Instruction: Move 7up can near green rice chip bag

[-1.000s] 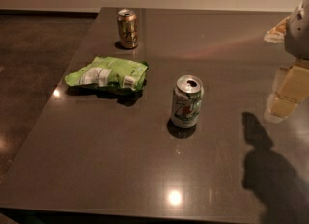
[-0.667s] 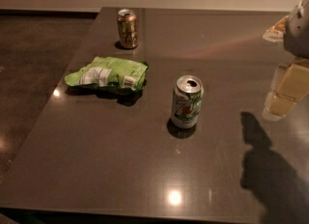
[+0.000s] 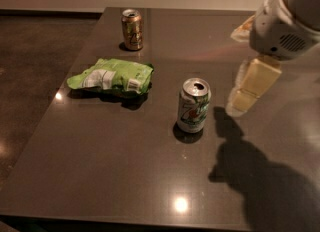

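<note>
The gripper (image 3: 248, 90) hangs near the right edge of the table (image 3: 125, 176), just beside the 7up can (image 3: 193, 105); it stands fully open. The can stands upright mid-table, apart from the green rice chip bag (image 3: 112, 77) toward the left edge. A low sideways approach could tip the can over.

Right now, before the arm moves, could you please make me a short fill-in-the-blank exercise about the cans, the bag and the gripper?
1. The 7up can stands ____ on the table, apart from the green rice chip bag.
2. The table carries ____ cans in total: this one and the brown-gold can.
3. In the picture, the gripper hangs to the ____ of the 7up can, not touching it.

Missing words: upright; two; right.
</note>
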